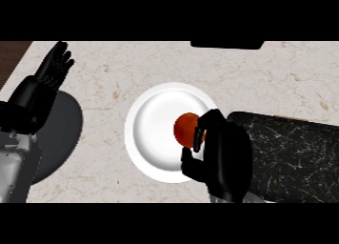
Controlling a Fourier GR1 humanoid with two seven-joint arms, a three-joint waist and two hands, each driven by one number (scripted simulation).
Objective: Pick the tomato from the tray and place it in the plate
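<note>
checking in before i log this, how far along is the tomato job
Done: the tomato is off the dark tray and over the white plate. In hand: the right hand curls round it. Left: letting go; whether it touches the plate cannot be told. The left hand rests open at the upper left.

Plate (157,110) left of tray (299,152), tomato (185,128) over it.

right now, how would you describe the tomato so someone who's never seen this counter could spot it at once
Start at the pale marbled stone counter and find the white round plate near its middle. At the plate's right side, the black right hand curls round a red-orange round tomato. It is the only red thing in view, set between the white plate and the dark marbled tray on the right.
</note>
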